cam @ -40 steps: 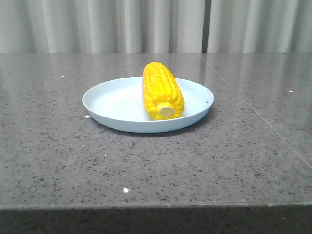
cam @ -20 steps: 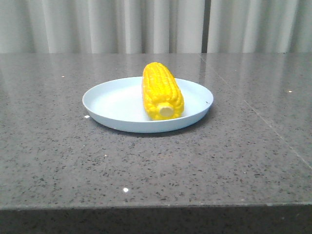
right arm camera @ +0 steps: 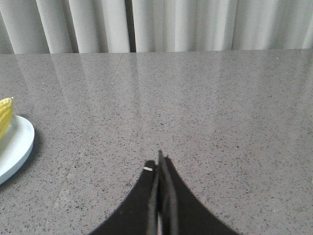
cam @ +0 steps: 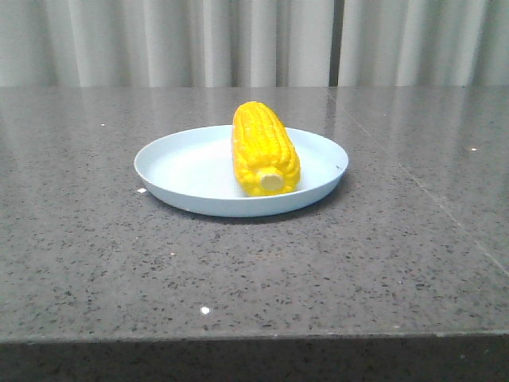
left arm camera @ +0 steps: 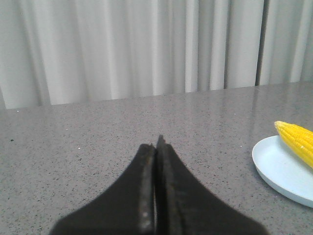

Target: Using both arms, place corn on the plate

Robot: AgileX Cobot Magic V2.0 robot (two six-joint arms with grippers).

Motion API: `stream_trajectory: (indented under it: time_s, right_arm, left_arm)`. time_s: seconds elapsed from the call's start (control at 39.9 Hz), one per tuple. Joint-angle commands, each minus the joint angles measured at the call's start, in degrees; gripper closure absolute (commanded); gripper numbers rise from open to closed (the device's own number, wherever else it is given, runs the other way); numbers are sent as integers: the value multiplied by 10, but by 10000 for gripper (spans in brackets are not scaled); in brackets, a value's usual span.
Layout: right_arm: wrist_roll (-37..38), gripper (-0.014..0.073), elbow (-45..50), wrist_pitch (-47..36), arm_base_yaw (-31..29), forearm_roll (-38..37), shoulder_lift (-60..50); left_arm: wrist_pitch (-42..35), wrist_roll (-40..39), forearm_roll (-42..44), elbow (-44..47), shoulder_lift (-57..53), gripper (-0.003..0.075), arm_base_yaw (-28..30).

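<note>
The yellow corn (cam: 263, 149) lies on the pale blue plate (cam: 187, 169) in the middle of the table, its pale stub end toward the front. Neither gripper shows in the front view. In the left wrist view my left gripper (left arm camera: 157, 147) is shut and empty over bare table, with the plate (left arm camera: 279, 169) and the corn's tip (left arm camera: 296, 139) off to one side. In the right wrist view my right gripper (right arm camera: 159, 162) is shut and empty, with the plate's edge (right arm camera: 19, 144) and a bit of corn (right arm camera: 5, 115) at the left side.
The grey speckled stone table (cam: 374, 255) has a seam line running along its right part. Pale curtains (cam: 262, 40) hang behind the table's far edge. The table's front edge runs along the bottom of the front view.
</note>
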Motion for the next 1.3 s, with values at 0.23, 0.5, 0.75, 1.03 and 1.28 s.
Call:
stream_trajectory:
  time_s: [0.23,0.5,0.75,1.03,1.28]
  right_arm:
    - [-6,714,-13,-50,-3,-13,5]
    - [-6,714,-13,-50,-3,-13,5]
    - [-6,714,-13,-50,-3,-13,5]
    - [-6,714,-13,-49,-3,-13,5]
    - [-6,714,-13,-49,-3,-13,5]
  left_arm:
    - [-47,-2,-2,-14,3,741,1]
    - [-47,-2,-2,-14,3,741,1]
    - [-67,-2,-3,-2,-1,741,2]
    - [-155,-2,-3,113,-13,741,69]
    - [-222,-2,-16,213,-13,741,117]
